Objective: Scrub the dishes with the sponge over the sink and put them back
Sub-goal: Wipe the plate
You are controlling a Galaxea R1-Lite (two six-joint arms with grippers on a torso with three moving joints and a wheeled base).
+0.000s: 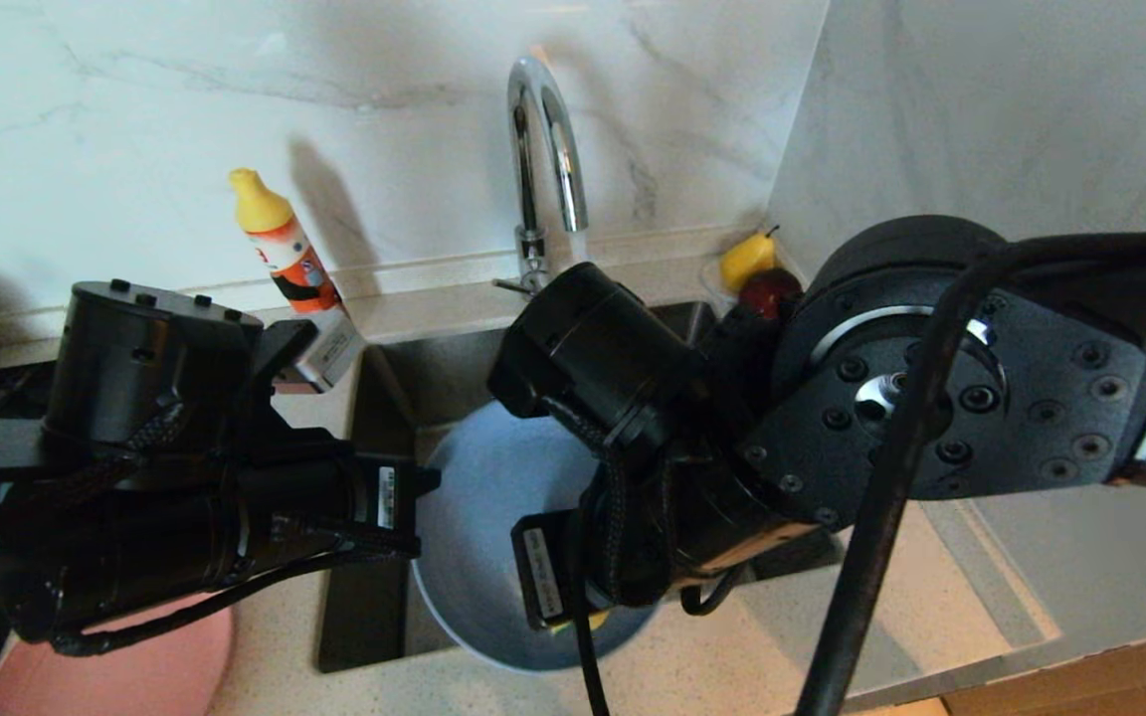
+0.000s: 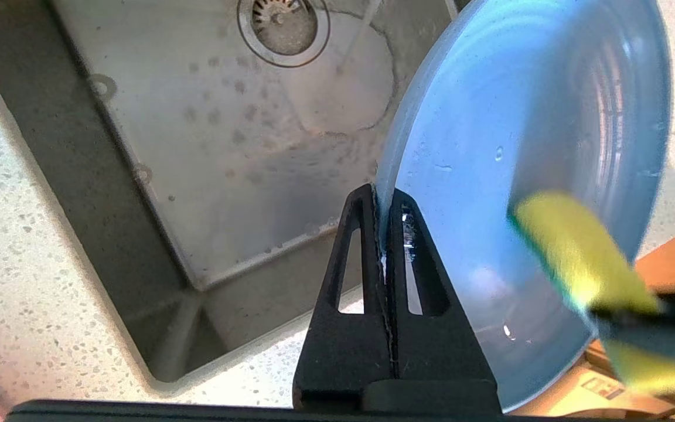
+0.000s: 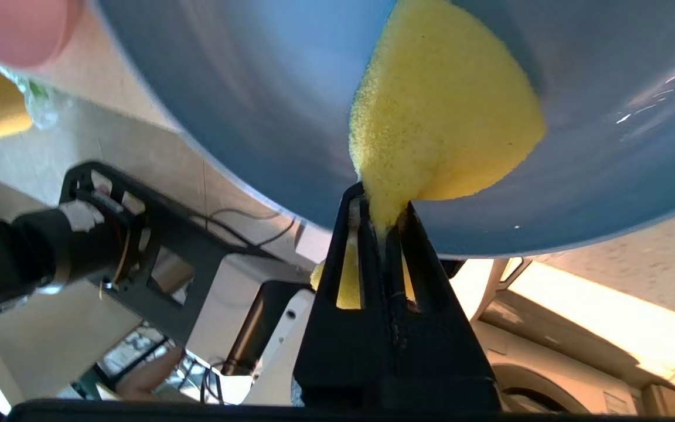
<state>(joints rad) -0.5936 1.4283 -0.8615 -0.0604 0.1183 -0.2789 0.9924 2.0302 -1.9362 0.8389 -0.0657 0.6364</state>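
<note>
The light-blue plate [image 1: 493,517] is held tilted on edge over the sink [image 1: 434,368]. My left gripper [image 2: 382,196] is shut on the plate's [image 2: 490,146] rim, above the basin floor and drain strainer [image 2: 283,23]. My right gripper [image 3: 381,208] is shut on the yellow sponge [image 3: 443,117], which presses flat against the plate's [image 3: 255,88] face. In the left wrist view the sponge [image 2: 578,252] shows its green layer against the plate. From the head, the right arm hides most of the sponge [image 1: 563,625]. The pink plate [image 1: 135,666] lies on the counter at the near left.
A curved chrome tap [image 1: 543,129] stands behind the sink. A yellow-capped bottle [image 1: 285,249] leans at the back left. A yellow pear [image 1: 747,259] and a red fruit [image 1: 770,290] sit at the back right corner. A marble wall rises on the right.
</note>
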